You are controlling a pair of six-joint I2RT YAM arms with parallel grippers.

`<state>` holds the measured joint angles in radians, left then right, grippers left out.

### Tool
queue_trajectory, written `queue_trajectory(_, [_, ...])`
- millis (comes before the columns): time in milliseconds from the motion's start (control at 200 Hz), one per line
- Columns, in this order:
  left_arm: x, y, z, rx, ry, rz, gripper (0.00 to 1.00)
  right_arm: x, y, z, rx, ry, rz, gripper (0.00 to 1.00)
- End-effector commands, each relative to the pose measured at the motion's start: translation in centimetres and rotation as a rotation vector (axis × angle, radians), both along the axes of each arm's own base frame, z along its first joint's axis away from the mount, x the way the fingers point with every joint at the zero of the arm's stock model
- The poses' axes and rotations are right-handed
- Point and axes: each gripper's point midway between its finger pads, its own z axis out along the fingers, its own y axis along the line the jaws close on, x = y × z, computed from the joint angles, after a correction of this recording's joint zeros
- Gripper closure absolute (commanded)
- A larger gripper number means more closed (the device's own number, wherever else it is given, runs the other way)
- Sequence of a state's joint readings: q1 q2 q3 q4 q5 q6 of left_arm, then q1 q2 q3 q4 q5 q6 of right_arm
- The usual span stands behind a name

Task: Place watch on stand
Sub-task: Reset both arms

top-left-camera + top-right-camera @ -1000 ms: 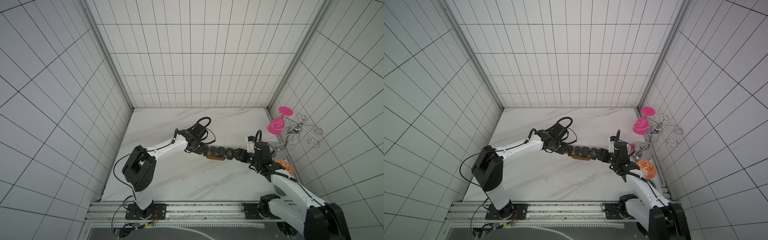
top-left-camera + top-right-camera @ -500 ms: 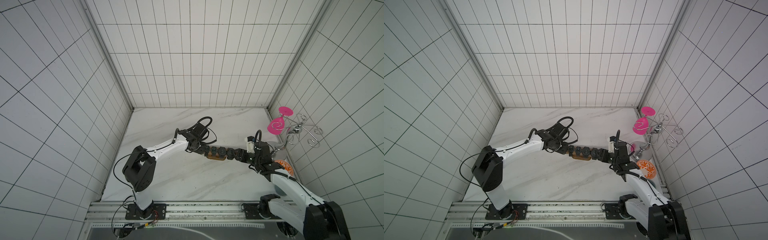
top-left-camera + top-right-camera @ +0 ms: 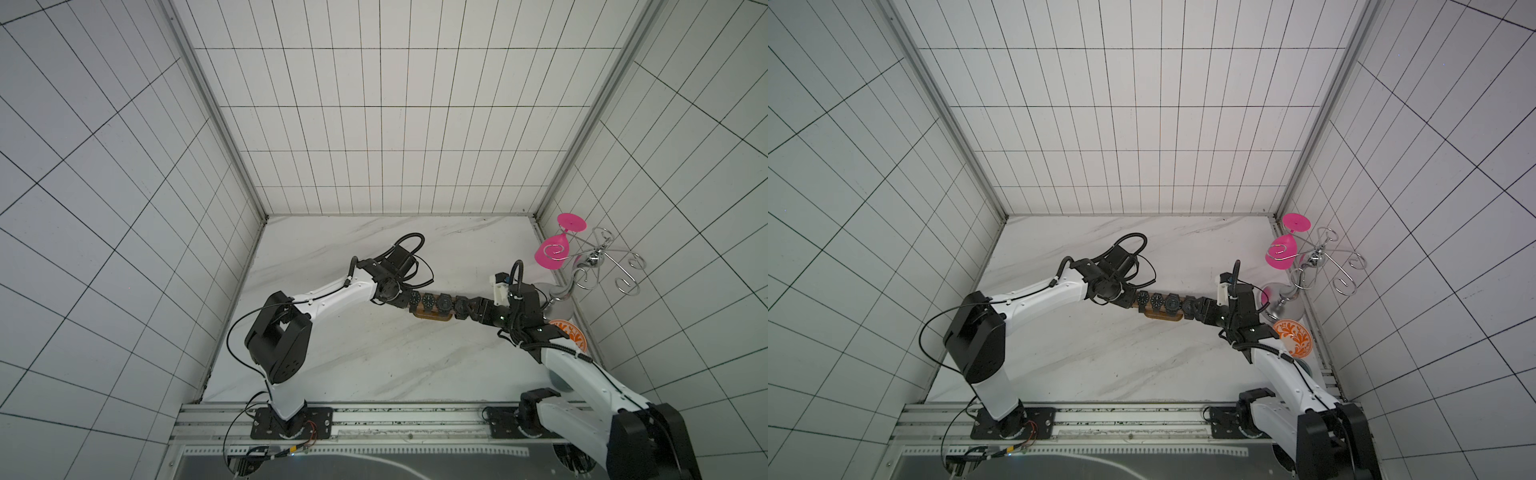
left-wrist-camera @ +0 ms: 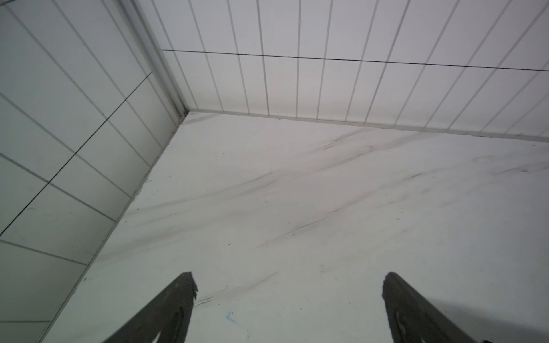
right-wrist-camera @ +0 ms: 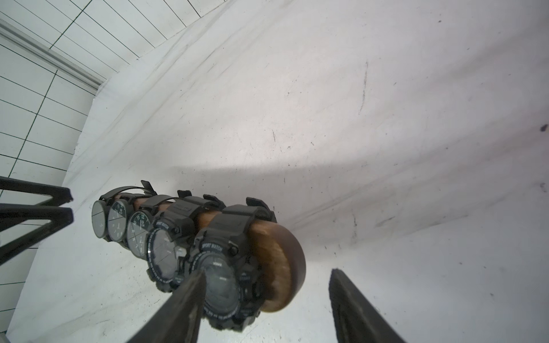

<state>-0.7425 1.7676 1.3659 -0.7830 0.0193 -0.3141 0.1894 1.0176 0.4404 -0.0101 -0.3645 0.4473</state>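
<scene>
Watch (image 5: 221, 267) sits strapped at the right end of the stand (image 5: 279, 252) beside four others (image 5: 135, 230), placement seemingly complete, with left gripper (image 4: 288, 274) and right gripper (image 5: 267, 273) fingers spread wide, holding nothing.

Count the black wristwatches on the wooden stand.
5, in a row on the brown wooden bar stand: three round-dial watches farther along, two chunky sport watches nearest the right fingers. None seems hidden.
</scene>
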Motion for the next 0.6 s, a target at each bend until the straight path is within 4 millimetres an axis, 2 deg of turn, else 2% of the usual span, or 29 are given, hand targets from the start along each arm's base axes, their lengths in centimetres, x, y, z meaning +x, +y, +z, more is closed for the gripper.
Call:
queue_trajectory(0, [0.77,-1.87,1.46,-0.067,-0.031,-0.033,0.63,-0.68,-0.47,-1.12,-0.011,0.015,-0.011,0.36])
queue_trajectory(200, [0.70,-2.02,1.57,-0.069,-0.033,-0.040,0.60,-0.67,-0.55,-1.14,-0.016,0.014,-0.014,0.36])
queue_trajectory(415, [0.77,-1.41,1.24,-0.041,-0.036,-0.025,0.50,-0.56,-0.73,-0.78,-0.024,0.005,-0.021,0.35])
queue_trajectory(595, [0.98,-1.24,1.81,-0.037,-0.055,-0.019,0.49,-0.50,-0.87,-0.42,-0.031,-0.004,-0.027,0.35])
